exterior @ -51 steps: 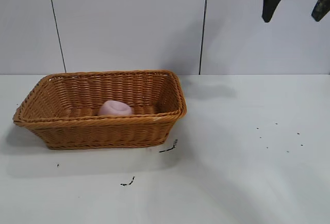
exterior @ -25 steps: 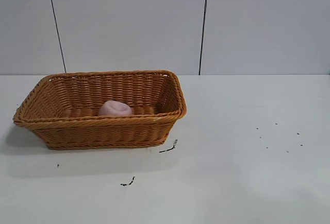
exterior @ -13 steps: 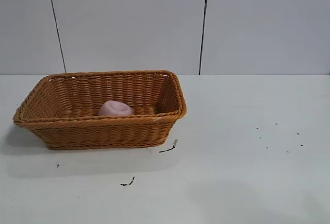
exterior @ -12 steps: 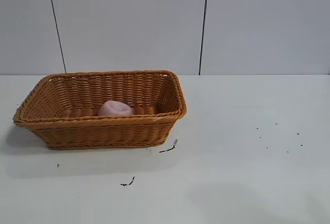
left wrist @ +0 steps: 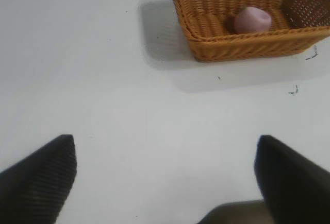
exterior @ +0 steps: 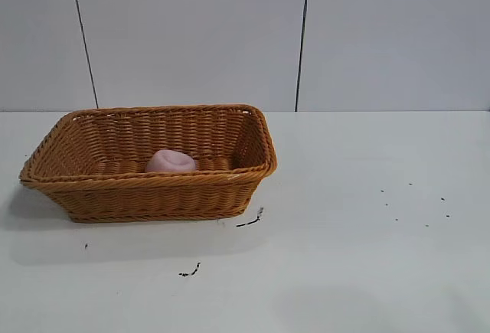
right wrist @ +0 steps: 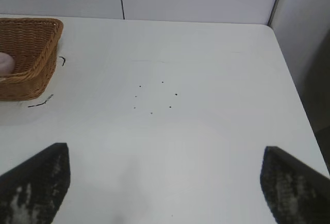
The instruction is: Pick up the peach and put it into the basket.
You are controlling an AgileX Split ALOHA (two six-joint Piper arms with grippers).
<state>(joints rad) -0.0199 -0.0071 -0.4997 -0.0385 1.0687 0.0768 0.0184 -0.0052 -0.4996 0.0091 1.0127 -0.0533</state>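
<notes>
The pale pink peach (exterior: 171, 161) lies inside the orange-brown wicker basket (exterior: 153, 189) at the table's left. It also shows in the left wrist view (left wrist: 252, 19), inside the basket (left wrist: 242, 46), and at the edge of the right wrist view (right wrist: 5, 63) within the basket (right wrist: 31, 74). Neither arm shows in the exterior view. My left gripper (left wrist: 166, 154) is open and empty, high over bare table away from the basket. My right gripper (right wrist: 166, 165) is open and empty, high over the table's right half.
Small dark specks (exterior: 413, 203) dot the white table at the right, and dark scraps (exterior: 250, 220) lie by the basket's front corner. The table's right edge (right wrist: 296, 95) shows in the right wrist view. A panelled wall stands behind.
Two seconds ago the right gripper hung at the exterior view's top right; it has since risen out of that view. The basket and peach have not moved.
</notes>
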